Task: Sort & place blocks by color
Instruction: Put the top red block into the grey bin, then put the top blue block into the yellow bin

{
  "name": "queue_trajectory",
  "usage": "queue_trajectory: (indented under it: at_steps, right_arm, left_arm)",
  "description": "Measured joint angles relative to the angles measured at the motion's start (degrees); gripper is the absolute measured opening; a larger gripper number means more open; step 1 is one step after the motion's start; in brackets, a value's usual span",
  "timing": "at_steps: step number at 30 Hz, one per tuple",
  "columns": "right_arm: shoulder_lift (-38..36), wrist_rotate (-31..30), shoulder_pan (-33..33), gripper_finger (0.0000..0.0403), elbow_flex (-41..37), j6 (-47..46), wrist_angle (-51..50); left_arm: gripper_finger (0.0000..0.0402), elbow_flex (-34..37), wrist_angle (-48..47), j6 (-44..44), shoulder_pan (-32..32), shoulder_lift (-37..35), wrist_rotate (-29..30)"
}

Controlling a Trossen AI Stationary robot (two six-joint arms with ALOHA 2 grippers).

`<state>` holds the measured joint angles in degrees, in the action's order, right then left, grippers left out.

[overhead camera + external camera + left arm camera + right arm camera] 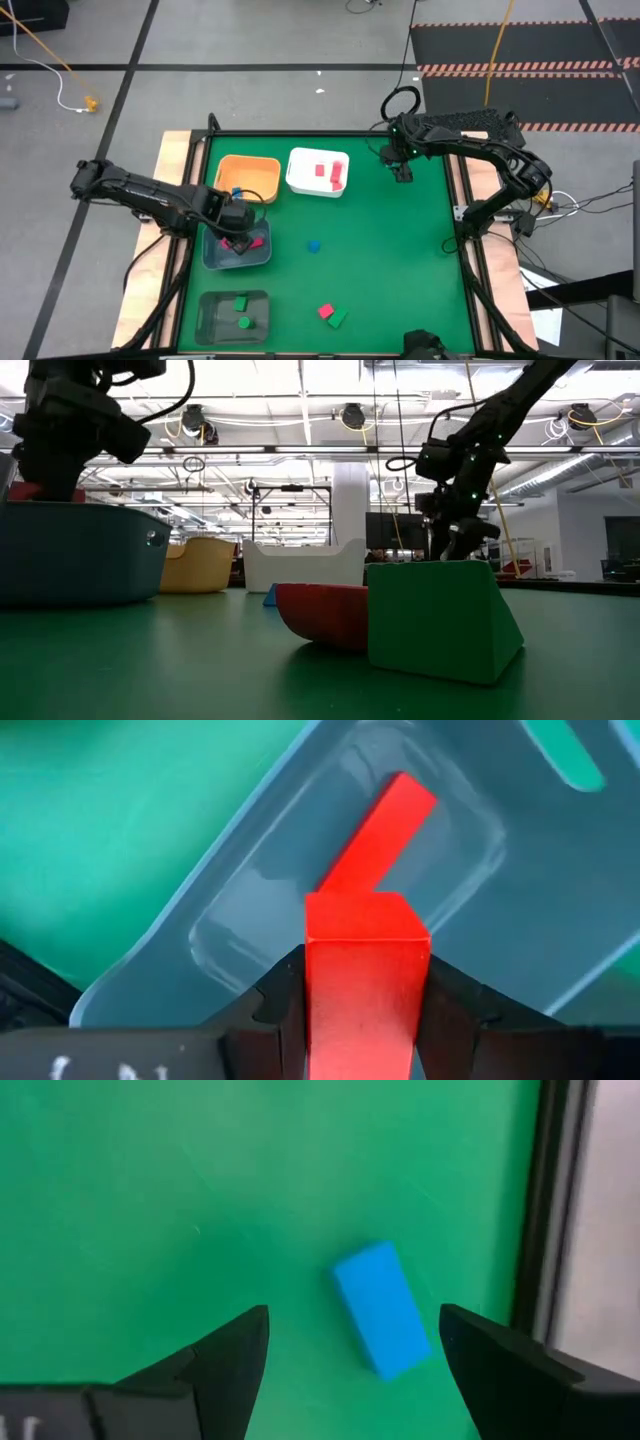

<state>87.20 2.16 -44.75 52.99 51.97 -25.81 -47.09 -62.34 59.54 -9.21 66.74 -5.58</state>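
Note:
My left gripper (238, 234) is over the blue-grey bin (262, 256) and is shut on a red block (365, 955). A red bar (385, 825) lies on that bin's floor. My right gripper (402, 172) hangs at the table's far right. It is open, with a blue block (382, 1310) lying on the green mat between its fingers, untouched. A second blue block (313, 245) lies mid-table. A red block (325, 311) and a green block (338, 319) lie together near the front edge. My left gripper pinches the red block by two opposite sides (318, 990) between its two fingers, which point down from above. The block's free end points into the blue-grey bin, above the red bar there. Whether it touches the bin floor, I cannot tell.
An orange bin (262, 166) holds a blue block (237, 192). A white bin (300, 172) holds pink and red blocks. A grey bin (212, 318) at the near left holds green blocks. Bare green mat lies in the middle and on the right of the table.

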Motion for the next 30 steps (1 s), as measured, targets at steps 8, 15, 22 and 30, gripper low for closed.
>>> queue_trajectory:
  at_steps: [8, 15, 22, 30]
  right_arm:
    - [0.00, -0.91, 0.00, 0.0281, -4.08, 1.31, 8.30]
    - [0.00, -7.07, 0.02, 0.0281, -5.61, 1.88, 11.30]
    - [0.00, -8.15, -0.63, 0.0281, -5.61, 10.26, 11.46]
    - [0.55, 1.07, -2.50, 0.0281, -5.61, 13.44, 11.53]
  left_arm:
    - [0.0182, 0.55, 0.08, 5.54, 0.20, -0.02, 0.02]
    - [0.0240, 0.55, 0.08, 6.25, 0.28, 0.00, -3.10]
    - [0.0245, 0.55, 3.69, 11.55, 0.28, -0.01, -5.48]
    - [0.0231, 0.52, 17.28, 9.07, 0.63, -0.02, -5.46]
